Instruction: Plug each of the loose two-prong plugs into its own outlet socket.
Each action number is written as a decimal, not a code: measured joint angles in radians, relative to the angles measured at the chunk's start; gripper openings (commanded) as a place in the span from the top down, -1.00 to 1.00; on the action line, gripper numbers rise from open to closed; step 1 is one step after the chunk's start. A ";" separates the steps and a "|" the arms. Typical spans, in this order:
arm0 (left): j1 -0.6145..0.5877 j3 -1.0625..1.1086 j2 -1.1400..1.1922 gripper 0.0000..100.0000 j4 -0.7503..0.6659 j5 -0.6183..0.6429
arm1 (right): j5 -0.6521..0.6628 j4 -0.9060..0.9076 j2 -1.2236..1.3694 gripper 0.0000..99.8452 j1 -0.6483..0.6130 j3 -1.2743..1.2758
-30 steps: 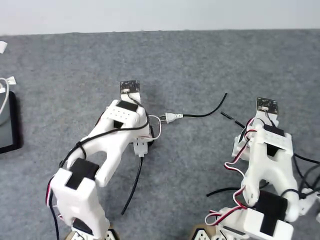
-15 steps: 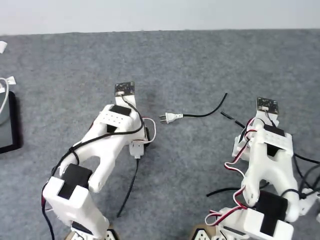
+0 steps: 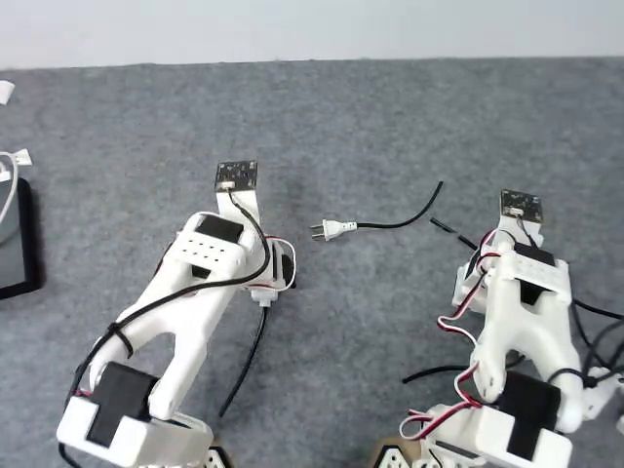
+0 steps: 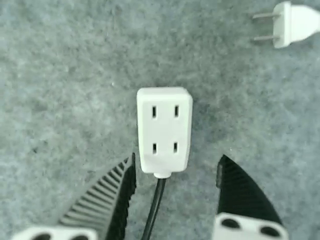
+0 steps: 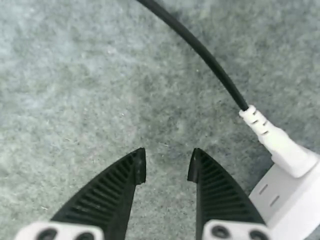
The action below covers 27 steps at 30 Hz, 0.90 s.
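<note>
My left hand (image 4: 176, 162) is wide open and empty, jaws straddling the cord end of the socket (image 4: 164, 131). The socket lies flat on the counter (image 3: 390, 117), slots up, long axis running away from me, its lead trailing back under the hand. The plug (image 3: 334, 230) lies loose nearby, long axis across the counter, prongs pointing toward my left arm, cord (image 3: 409, 216) trailing right. My right hand (image 5: 166, 167) is narrowly open and empty, beside a second socket (image 5: 287, 195).
</note>
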 measured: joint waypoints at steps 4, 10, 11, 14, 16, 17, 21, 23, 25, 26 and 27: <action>0.000 0.006 -0.011 0.61 0.000 -0.003 | 0.000 0.000 0.000 0.70 0.000 0.000; -0.006 0.006 -0.160 0.61 0.055 -0.051 | 0.000 0.000 0.000 0.70 0.000 0.000; -0.018 0.014 -0.207 0.61 0.069 -0.052 | 0.000 0.000 0.000 0.70 0.000 0.000; -0.083 0.071 -0.367 0.61 0.084 -0.058 | 0.000 0.000 0.000 0.70 0.000 0.000; -0.140 0.112 -0.451 0.61 0.086 -0.081 | 0.000 0.000 0.000 0.70 0.000 0.000; -0.163 0.129 -0.471 0.61 0.086 -0.094 | 0.000 0.000 0.000 0.70 0.000 0.000; -0.224 0.209 -0.454 0.61 0.026 -0.141 | -0.037 0.000 0.000 0.70 0.000 0.000; -0.265 0.235 -0.410 0.61 -0.028 -0.149 | -0.101 0.000 0.000 0.70 0.000 0.000; -0.319 0.265 -0.374 0.61 -0.084 -0.160 | -0.183 0.008 0.000 0.69 0.000 -0.002; -0.348 0.285 -0.362 0.61 -0.114 -0.163 | -0.230 0.023 0.000 0.69 -0.002 -0.006; -0.381 0.304 -0.358 0.61 -0.140 -0.169 | -0.284 0.043 0.000 0.69 -0.009 -0.021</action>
